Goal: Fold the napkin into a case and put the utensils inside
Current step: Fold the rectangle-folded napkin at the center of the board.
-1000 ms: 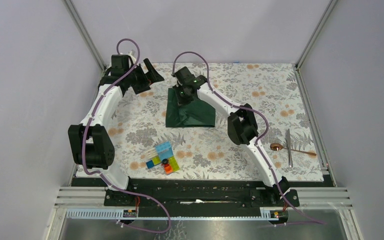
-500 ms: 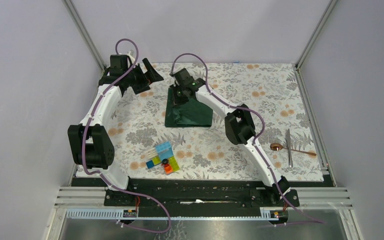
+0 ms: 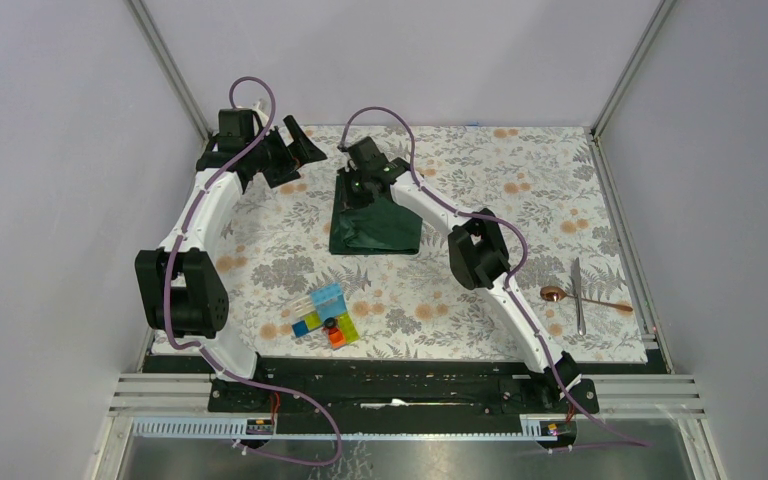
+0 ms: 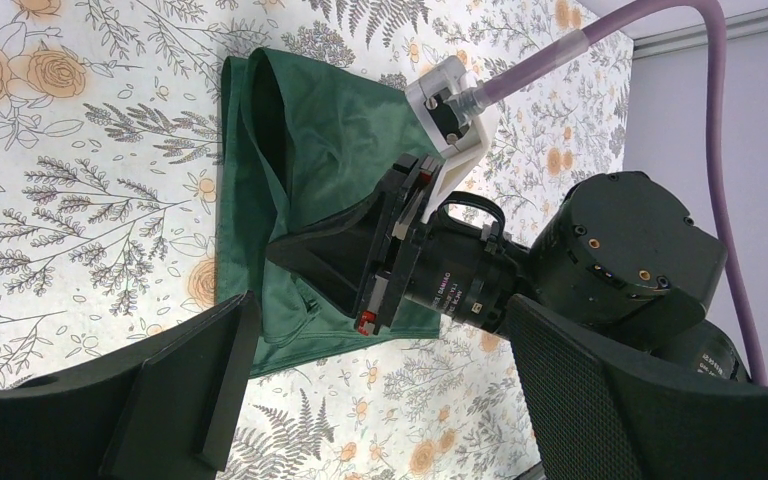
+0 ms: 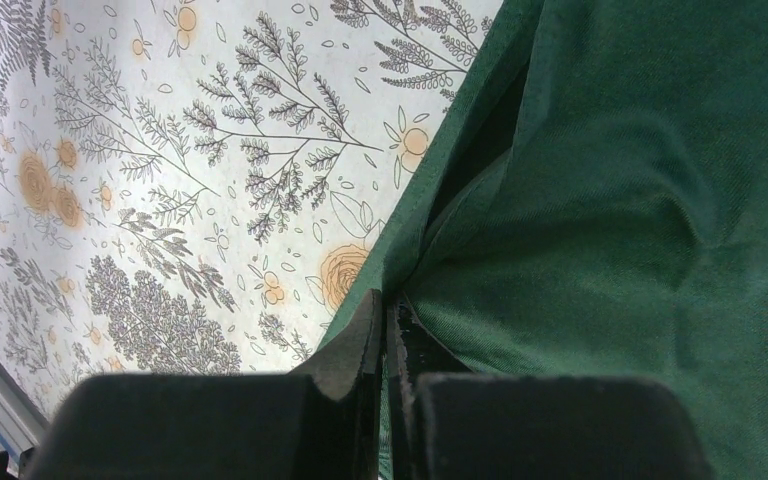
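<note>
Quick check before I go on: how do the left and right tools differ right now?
The left tool is open, fingers wide apart; the right tool is shut, pinching the edge of the napkin. The left tool holds nothing and sits off the cloth's left side; the right tool is down on the napkin's far left part. Both are at the far side of the table.
</note>
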Controlling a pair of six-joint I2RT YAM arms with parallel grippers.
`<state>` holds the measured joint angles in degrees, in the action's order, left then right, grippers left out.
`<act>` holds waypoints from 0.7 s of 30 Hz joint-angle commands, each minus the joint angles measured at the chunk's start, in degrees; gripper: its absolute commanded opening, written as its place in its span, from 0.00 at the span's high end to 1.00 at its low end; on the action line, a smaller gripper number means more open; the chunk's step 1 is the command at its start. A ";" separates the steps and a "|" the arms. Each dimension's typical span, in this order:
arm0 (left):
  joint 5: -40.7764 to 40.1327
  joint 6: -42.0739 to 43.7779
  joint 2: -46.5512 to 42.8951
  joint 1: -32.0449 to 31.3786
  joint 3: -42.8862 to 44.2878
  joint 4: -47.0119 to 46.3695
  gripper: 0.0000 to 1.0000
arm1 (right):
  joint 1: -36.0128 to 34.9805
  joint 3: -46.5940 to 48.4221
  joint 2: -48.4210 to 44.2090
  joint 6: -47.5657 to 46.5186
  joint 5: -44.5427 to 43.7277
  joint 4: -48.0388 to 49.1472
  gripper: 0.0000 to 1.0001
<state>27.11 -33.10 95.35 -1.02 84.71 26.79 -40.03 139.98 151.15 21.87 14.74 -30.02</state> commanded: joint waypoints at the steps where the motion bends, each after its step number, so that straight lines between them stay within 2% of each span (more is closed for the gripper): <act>1: 1.58 -0.47 -2.01 0.49 -0.22 -2.79 0.01 | -0.42 2.83 0.17 0.93 1.78 2.16 1.00; 21: 1.82 -0.55 -1.92 0.48 -0.27 -3.01 0.01 | -0.89 1.26 1.47 0.90 1.67 2.42 1.00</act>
<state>27.33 -33.41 95.35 -0.99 84.71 26.04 -40.14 140.00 151.26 22.44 16.12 -29.19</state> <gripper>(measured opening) 0.987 0.021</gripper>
